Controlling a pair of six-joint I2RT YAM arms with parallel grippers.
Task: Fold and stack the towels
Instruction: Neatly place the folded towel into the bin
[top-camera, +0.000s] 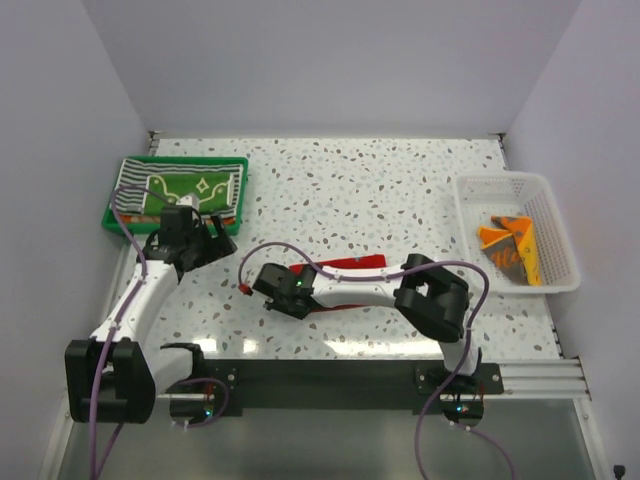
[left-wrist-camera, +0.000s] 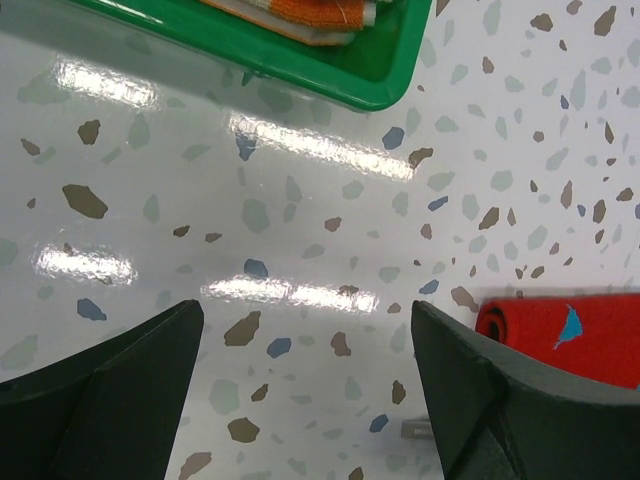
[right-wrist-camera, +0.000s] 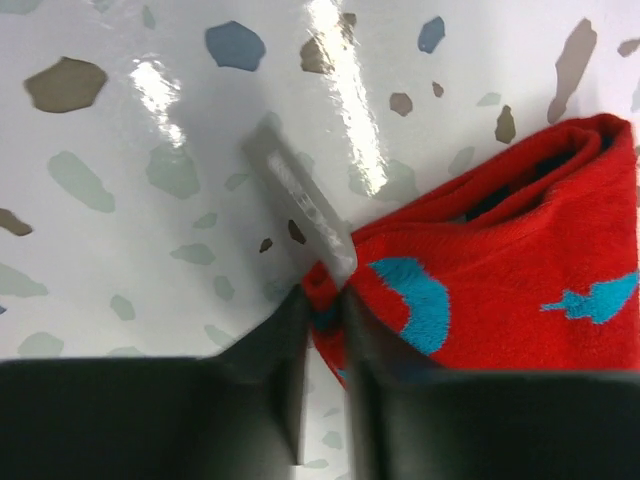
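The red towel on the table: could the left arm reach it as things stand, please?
Probably yes. The left gripper hangs open close by, with only bare table between it and the red towel. However, the right gripper is shut on one corner of it.

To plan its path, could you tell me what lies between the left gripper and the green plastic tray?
Only bare speckled tabletop, seen in the left wrist view.

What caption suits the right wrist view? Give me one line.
Right gripper pinching a corner of the red towel on the speckled table.
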